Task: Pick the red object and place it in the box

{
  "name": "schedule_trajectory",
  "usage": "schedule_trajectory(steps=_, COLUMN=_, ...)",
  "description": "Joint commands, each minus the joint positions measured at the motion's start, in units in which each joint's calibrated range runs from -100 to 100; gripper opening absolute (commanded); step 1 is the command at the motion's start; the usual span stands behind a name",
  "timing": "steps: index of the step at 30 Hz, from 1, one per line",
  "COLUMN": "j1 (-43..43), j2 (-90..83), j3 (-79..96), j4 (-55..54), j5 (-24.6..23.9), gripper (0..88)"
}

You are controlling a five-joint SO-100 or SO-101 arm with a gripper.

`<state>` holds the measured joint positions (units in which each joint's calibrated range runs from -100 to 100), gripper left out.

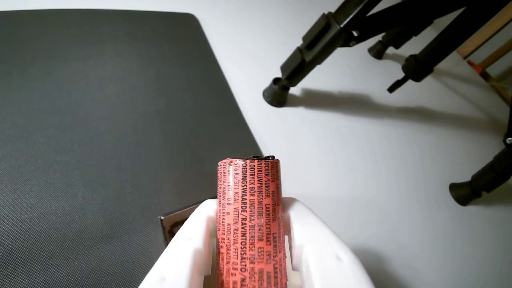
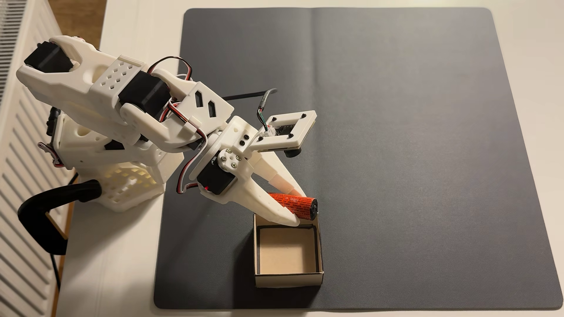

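Dark grey mat (image 2: 396,122) on white table (image 2: 134,36), beneath pincer. White ribbed radiator (image 2: 18,189) behind arm base, far left in fixed view. Black tripod legs (image 1: 320,44) on table beyond pincer in wrist view, casting soft shadows.

This is looking like a room in a home, set up as a hobby robotics corner. A white ribbed radiator (image 2: 18,170) is running along the left edge of the fixed view, with wood flooring showing beside it. A plain white table (image 2: 122,274) is carrying a dark grey mat (image 2: 396,122), and a black clamp (image 2: 39,219) is gripping the table's edge. In the wrist view, black tripod legs (image 1: 304,60) are standing on the white surface.
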<state>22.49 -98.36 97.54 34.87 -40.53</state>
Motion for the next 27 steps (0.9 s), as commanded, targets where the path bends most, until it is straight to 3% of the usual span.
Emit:
schedule_trajectory(steps=1, j1=-0.3, j2=-0.7, j3=0.6, j4=0.0, j5=0.2, gripper=6.7)
schedule_trajectory(steps=6, j1=-0.4, j2=-0.6, j3=0.6, j4=0.0, j5=0.0, gripper=13.5)
schedule_trajectory(steps=14, j1=-0.7, j2=-0.6, j3=0.5, j4=-0.1, j5=-0.4, gripper=15.7)
schedule_trajectory(steps=18, j1=-6.2, j2=-0.6, j3=-0.4, j4=-0.2, j5=-1.1, gripper=15.5)
schedule_trajectory(steps=21, j1=-12.0, j2=-0.7, j3=-1.3, j4=-0.2, j5=-5.7, gripper=15.3)
schedule_trajectory(steps=24, j1=-17.1, j2=-0.7, j3=-3.4, j4=-0.1, j5=-9.8, gripper=9.2)
schedule_trajectory(steps=27, j1=-20.4, j2=-0.8, j3=-5.2, j4=0.0, j5=-10.2, gripper=0.2)
